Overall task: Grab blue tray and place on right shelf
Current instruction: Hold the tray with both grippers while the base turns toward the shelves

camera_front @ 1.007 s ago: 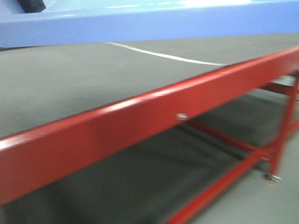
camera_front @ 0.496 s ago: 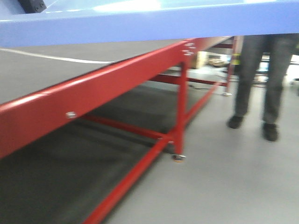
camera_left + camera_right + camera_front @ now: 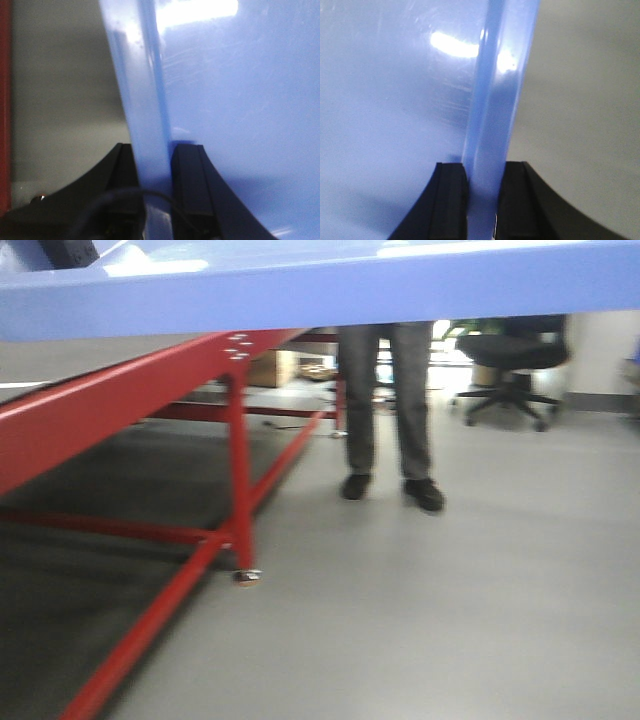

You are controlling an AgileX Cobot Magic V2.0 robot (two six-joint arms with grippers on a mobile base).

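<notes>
The blue tray is up in the air, stretched right across the top of the front view, above the corner of the red-framed desk. The left gripper has its black jaws pinched on the tray's flared rim, one jaw on each side of it. The right gripper grips the opposite rim the same way. Beyond the tray, a person's legs in grey trousers and dark shoes stand on the grey floor, with a black office chair further back. A dark shape at the tray's top-left corner may be part of an arm; it is too blurred to tell.
</notes>
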